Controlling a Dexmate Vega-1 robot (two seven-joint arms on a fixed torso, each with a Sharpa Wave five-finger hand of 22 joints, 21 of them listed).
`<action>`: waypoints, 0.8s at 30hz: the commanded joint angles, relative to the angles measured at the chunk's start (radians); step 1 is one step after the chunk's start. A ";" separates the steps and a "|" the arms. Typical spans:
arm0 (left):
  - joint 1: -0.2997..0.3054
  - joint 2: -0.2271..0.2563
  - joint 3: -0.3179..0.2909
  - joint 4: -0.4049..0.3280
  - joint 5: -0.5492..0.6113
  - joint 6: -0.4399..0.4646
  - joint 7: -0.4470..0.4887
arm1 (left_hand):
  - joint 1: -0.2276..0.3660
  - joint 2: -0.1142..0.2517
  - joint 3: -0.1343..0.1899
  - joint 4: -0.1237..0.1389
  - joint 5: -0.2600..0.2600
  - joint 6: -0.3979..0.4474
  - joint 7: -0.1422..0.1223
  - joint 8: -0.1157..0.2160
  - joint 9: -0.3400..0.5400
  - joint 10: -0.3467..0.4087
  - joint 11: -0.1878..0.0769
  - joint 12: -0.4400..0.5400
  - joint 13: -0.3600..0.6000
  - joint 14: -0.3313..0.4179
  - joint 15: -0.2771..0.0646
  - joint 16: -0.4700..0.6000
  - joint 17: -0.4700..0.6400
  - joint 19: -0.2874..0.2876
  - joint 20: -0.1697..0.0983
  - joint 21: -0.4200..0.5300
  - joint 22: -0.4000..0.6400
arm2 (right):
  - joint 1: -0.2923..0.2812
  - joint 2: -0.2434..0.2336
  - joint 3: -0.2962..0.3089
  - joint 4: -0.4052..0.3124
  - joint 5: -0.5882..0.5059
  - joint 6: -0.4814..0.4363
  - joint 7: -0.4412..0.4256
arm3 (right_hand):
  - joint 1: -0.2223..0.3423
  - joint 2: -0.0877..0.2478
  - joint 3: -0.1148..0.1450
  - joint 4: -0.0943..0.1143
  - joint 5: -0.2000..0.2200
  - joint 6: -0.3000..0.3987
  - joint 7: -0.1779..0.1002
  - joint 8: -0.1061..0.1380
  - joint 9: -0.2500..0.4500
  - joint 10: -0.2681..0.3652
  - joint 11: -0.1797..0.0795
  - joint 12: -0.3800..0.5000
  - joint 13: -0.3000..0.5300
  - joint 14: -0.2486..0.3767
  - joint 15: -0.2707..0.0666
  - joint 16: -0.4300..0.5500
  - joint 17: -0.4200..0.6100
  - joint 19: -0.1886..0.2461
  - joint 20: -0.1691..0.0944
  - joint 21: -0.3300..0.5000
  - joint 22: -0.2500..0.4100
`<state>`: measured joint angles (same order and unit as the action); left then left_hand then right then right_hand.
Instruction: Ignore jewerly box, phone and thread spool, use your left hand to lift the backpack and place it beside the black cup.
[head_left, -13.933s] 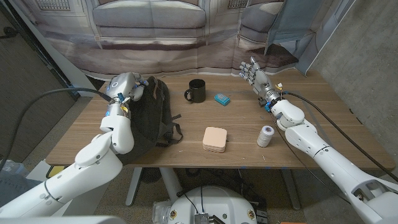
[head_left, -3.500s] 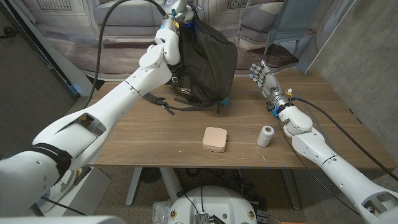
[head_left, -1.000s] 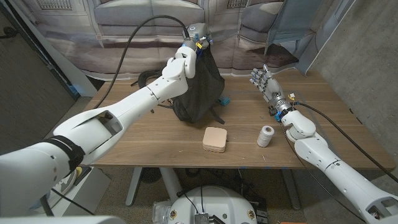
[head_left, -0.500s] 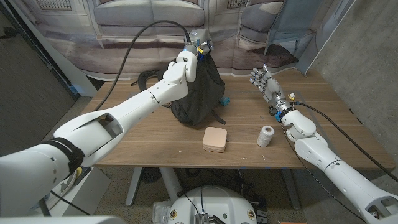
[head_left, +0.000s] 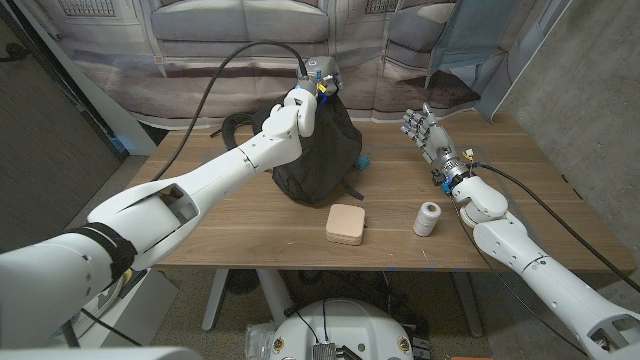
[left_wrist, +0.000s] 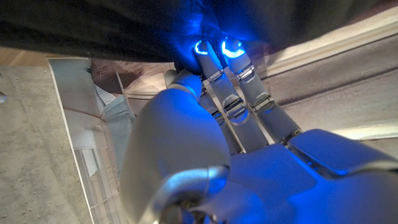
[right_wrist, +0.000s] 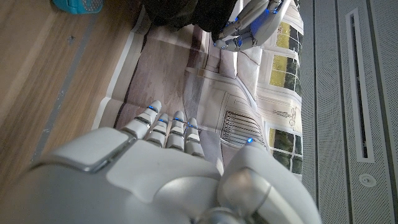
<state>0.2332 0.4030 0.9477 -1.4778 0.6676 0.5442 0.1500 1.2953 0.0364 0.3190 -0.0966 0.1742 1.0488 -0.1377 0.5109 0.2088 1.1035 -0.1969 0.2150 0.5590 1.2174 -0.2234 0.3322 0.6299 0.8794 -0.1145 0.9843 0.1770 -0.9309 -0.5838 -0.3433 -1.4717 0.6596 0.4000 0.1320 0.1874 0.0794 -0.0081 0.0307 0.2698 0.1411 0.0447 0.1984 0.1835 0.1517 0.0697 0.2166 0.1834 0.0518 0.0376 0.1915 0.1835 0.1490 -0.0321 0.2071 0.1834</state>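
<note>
Black backpack (head_left: 318, 155) stands on the wooden table (head_left: 230, 225), left hand (head_left: 318, 80) gripping its top; behind the backpack's right, right hand (head_left: 422, 130) waits, fingers spread, holding nothing.

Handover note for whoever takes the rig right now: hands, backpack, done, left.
Left hand grips the top of the backpack, which stands on the table mid-rear. Right hand is open, off to the right, holding nothing.
Black cup can't be seen; the bag likely hides it. Phone peeks out at the bag's right; jewelry box and thread spool sit in front, untouched.
Done: bag lifted over and set down. Left: confirm it's beside the cup, release, withdraw.
</note>
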 joint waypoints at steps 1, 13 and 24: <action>-0.008 -0.018 0.026 0.049 -0.004 -0.018 -0.005 | -0.005 -0.003 0.007 -0.001 0.006 0.005 0.001 0.002 0.002 0.024 -0.018 0.003 0.005 0.010 0.000 -0.008 -0.001 -0.005 -0.061 0.002 0.000 | -0.001 -0.001 0.002 0.004 0.004 -0.003 0.002 | 0.007 0.005 -0.006 0.003 0.000 0.009 0.005 -0.003 0.004 0.010 0.000 -0.002 0.004 0.008 0.000 -0.004 0.002 0.008 -0.001 0.000 0.006; -0.012 -0.032 0.042 0.093 -0.026 -0.038 -0.019 | -0.007 -0.005 0.013 -0.001 0.006 0.006 0.000 0.000 0.000 0.025 -0.018 0.003 0.004 0.001 -0.001 -0.021 -0.006 -0.016 -0.057 -0.005 -0.001 | 0.007 0.006 -0.002 0.025 0.009 0.000 0.015 | 0.007 0.006 -0.006 0.003 -0.001 0.009 0.005 -0.002 0.004 0.009 0.001 -0.002 0.004 0.008 0.000 -0.004 0.002 0.008 -0.001 0.000 0.006; -0.012 -0.048 0.054 0.135 -0.045 -0.061 -0.009 | -0.009 -0.005 0.020 -0.001 0.006 0.009 0.002 0.000 -0.002 0.024 -0.017 0.003 0.004 0.001 -0.001 -0.030 -0.009 -0.022 -0.054 -0.008 -0.001 | 0.008 0.010 -0.004 0.034 0.009 0.005 0.019 | 0.007 0.006 -0.007 0.003 -0.001 0.009 0.005 -0.002 0.004 0.010 0.002 -0.002 0.004 0.008 0.000 -0.004 0.002 0.008 -0.001 0.000 0.006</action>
<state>0.2214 0.3720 0.9881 -1.3858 0.6407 0.5032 0.1347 1.2940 0.0324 0.3314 -0.1006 0.1741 1.0488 -0.1377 0.5108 0.2043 1.1035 -0.1971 0.2106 0.5583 1.2173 -0.2233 0.3096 0.6207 0.8634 -0.1091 0.9792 0.1733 -0.9249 -0.5780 -0.3449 -1.4481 0.6663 0.3985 0.1453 0.1873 0.0794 -0.0081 0.0307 0.2698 0.1448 0.0485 0.1984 0.1835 0.1517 0.0697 0.2166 0.1834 0.0518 0.0376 0.1915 0.1836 0.1490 -0.0321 0.2071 0.1834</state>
